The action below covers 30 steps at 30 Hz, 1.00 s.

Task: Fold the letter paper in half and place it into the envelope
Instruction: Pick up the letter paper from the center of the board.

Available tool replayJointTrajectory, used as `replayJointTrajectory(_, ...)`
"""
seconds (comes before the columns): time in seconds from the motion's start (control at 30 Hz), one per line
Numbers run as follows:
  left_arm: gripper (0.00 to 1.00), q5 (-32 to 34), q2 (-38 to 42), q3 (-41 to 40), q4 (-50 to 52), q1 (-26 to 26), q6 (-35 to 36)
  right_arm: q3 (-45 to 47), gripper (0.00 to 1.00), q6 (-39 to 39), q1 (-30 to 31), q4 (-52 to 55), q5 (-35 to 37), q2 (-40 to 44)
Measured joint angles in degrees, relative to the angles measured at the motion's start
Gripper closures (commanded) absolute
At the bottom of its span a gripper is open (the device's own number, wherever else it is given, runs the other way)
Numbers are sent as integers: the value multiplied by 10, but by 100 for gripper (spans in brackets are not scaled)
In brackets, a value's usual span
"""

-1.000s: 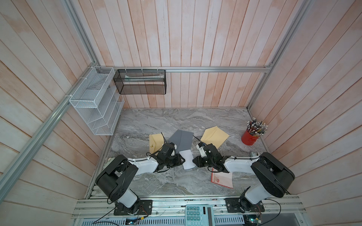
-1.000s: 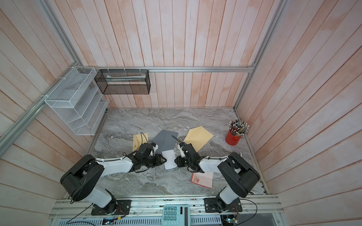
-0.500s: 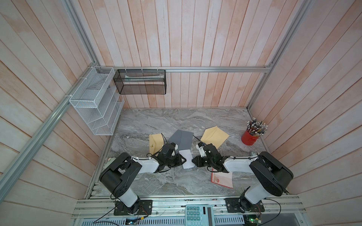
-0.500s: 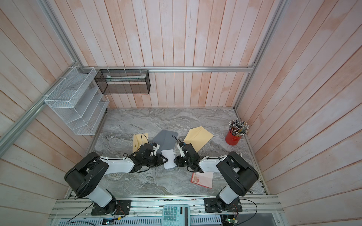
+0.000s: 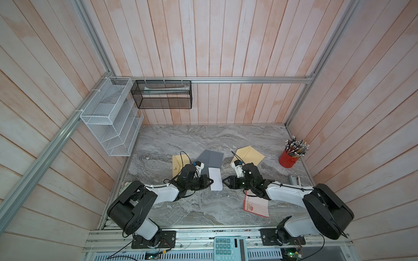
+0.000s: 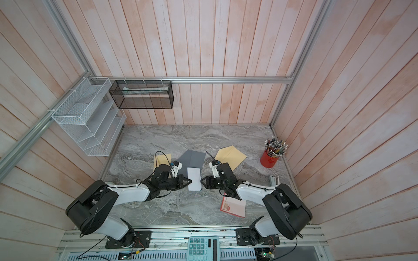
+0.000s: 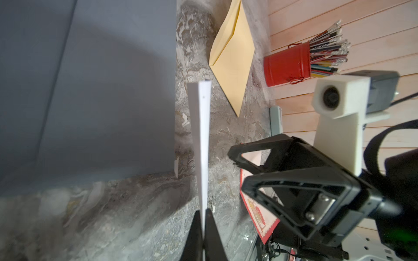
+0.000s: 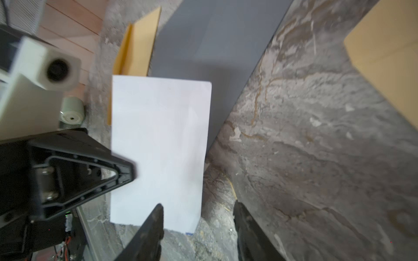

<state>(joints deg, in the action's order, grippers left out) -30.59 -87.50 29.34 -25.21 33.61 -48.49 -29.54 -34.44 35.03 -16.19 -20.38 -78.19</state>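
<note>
The white letter paper [image 5: 215, 182] is already folded in half. It is held over the middle of the grey counter [image 5: 203, 140], between the two arms. Its far end is over the near edge of a grey sheet [image 5: 211, 158]. It has been lifted and moved a little toward the far side since a second ago, and it is not in an envelope yet.

The left gripper [image 5: 211, 181] has changed. A second ago its jaws were partly spread. Now they are pressed together on the left edge of the paper. In the left wrist view the paper [image 7: 202, 146] shows edge on, like a thin white strip. It goes right into the tips of the left gripper [image 7: 203, 215].

The right gripper [image 5: 224, 180] has changed too. It sits just beside the right edge of the paper. Its jaws were almost shut a second ago, and now they are spread and pinch nothing. In the right wrist view its two black fingers [image 8: 155, 222] stand apart. One shows in front of a corner of the paper [image 8: 158, 146] and one over bare counter.

A left yellow envelope [image 5: 177, 161] lies on the far side of the left gripper. A right yellow envelope [image 5: 250, 154] lies on the far side of the right gripper. A red cup of pencils [image 5: 288, 159] stands at the far right. A red and white card [image 5: 256, 206] lies near, partly under the right arm.
</note>
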Motion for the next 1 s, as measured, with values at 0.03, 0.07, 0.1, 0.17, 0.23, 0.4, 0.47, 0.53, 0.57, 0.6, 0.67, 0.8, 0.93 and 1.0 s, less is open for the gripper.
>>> replayJointTrajectory(0.03,100,-11,3,-4,-7,-7,3,1,41,0,-10,0,-5,22)
replayJointTrajectory(0.07,100,-20,6,-6,-14,-12,6,3,40,0,-18,-1,-8,40)
replayJointTrajectory(0.1,100,-30,10,-9,-24,-16,8,4,38,1,-26,-2,-13,59)
replayJointTrajectory(0.17,100,-54,17,-13,-44,-23,12,8,37,0,-39,-6,-25,87)
replayJointTrajectory(0.23,100,-79,24,-15,-68,-29,14,13,36,0,-46,-15,-40,103)
replayJointTrajectory(0.4,100,-122,33,-24,-118,-37,20,17,37,-1,-48,-34,-83,101)
replayJointTrajectory(0.47,100,-134,33,-26,-132,-38,20,17,37,-4,-48,-48,-98,93)
replayJointTrajectory(0.53,100,-144,33,-29,-147,-38,19,17,37,-12,-48,-66,-115,81)
replayJointTrajectory(0.57,100,-149,33,-31,-155,-38,19,17,37,-15,-48,-74,-122,75)
replayJointTrajectory(0.6,100,-155,33,-33,-163,-38,18,17,37,-18,-48,-83,-129,70)
replayJointTrajectory(0.67,100,-162,33,-38,-179,-38,17,18,38,-24,-48,-96,-141,63)
replayJointTrajectory(0.8,100,-175,37,-47,-205,-38,10,21,39,-36,-46,-125,-156,58)
replayJointTrajectory(0.93,100,-184,43,-49,-230,-38,6,21,40,-46,-38,-155,-173,45)
replayJointTrajectory(1.0,100,-188,43,-49,-241,-38,2,21,40,-49,-29,-165,-178,40)
